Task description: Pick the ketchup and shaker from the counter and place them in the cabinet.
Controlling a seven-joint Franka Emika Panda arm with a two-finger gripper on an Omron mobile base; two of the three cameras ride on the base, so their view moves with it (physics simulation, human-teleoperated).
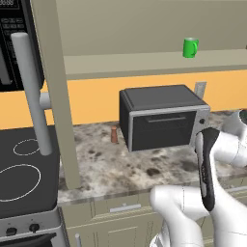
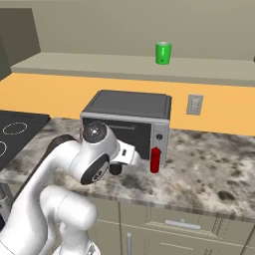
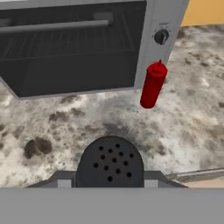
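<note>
Shaker [image 3: 110, 162] clamped in tool [image 3: 109, 177], ketchup [image 3: 152, 85] standing beyond

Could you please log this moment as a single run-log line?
gripper: shut on black shaker | ketchup: upright on counter, by toaster oven | cabinet: green mug on shelf

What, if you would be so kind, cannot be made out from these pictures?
- Shaker: the hand view shows just its perforated top; the grey band cuts off its body and the fingers.
- Gripper: in the right base view the hand hides the fingertips and part of the shaker they hold.
- Ketchup: any label is too small to read.
- Cabinet: the left base view's top edge crops it, and its open door hides the interior's left part.
</note>
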